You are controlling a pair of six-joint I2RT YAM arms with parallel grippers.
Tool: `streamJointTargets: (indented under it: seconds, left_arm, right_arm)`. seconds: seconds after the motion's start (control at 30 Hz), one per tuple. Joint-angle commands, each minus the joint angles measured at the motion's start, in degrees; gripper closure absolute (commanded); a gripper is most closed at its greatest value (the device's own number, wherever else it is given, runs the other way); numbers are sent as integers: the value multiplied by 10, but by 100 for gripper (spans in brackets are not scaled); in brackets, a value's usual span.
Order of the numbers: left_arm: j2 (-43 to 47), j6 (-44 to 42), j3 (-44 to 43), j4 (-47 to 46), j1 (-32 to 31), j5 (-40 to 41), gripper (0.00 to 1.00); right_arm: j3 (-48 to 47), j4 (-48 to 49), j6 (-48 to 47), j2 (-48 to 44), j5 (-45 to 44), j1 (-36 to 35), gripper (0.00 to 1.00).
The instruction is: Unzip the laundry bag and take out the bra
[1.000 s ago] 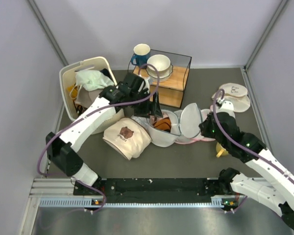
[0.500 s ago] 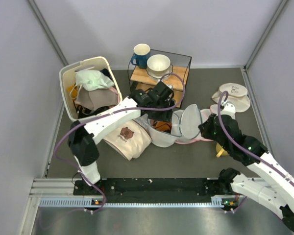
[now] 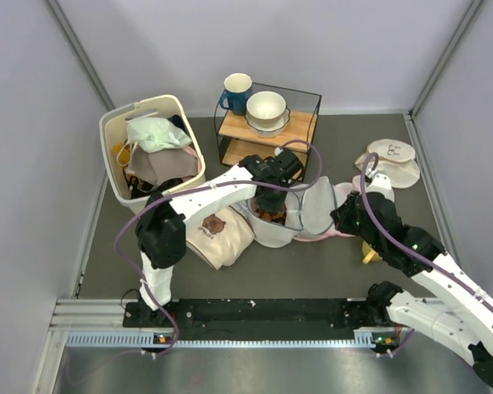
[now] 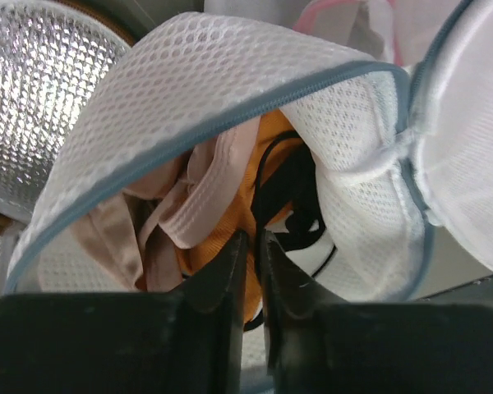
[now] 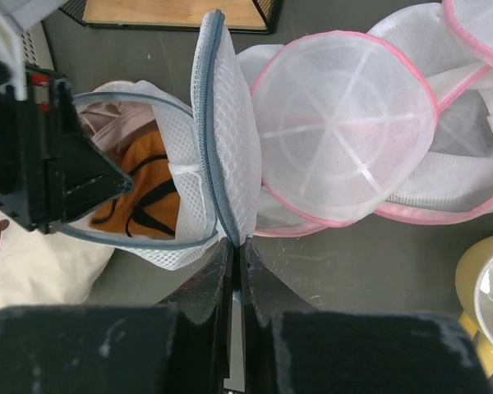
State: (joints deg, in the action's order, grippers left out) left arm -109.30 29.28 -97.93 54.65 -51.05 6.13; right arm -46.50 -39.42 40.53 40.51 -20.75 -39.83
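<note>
The laundry bag (image 3: 273, 232) lies unzipped mid-table, white mesh with a grey zip (image 4: 230, 111). Its round lid (image 5: 230, 139) stands upright, and my right gripper (image 5: 237, 243) is shut on the lid's zip edge. Inside the bag lie a dusty-pink garment (image 4: 193, 217), which also shows in the right wrist view (image 5: 107, 130), and the orange bra (image 4: 273, 138) with black straps. My left gripper (image 4: 251, 240) reaches into the bag's mouth and is shut on the orange bra beside a black strap, just right of the dusty-pink garment. From above, the left gripper (image 3: 273, 205) covers the opening.
Pink-trimmed mesh bags (image 5: 345, 123) lie right of the lid. A beige bear-print cloth (image 3: 214, 234) lies left of the bag, with a grey glittery disc (image 4: 33, 107) beside it. A wire shelf (image 3: 304, 139), a white basket (image 3: 113, 135) and a yellow cup (image 5: 486, 287) stand around.
My left arm swung right from near the basket and went down into the bag's opening, and its jaws closed. The right gripper kept hold of the lid without moving.
</note>
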Motion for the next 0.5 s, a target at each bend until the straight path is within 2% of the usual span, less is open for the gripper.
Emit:
streamJointTargets:
  seconds: [0.0, 0.1, 0.3, 0.47]
  left_arm:
    - [-25, -13, -45, 41, -2, 23, 100]
    - [-13, -26, -69, 55, -2, 20, 100]
    - [69, -38, -111, 46, 2, -59, 100]
    - [128, -26, -98, -6, 18, -182, 100]
  right_arm:
    - [-8, 15, -7, -2, -3, 5, 100]
    - [-7, 15, -7, -3, -5, 5, 100]
    - [-5, 15, -5, -3, -11, 6, 100]
    - [-5, 16, -2, 0, -16, 6, 100]
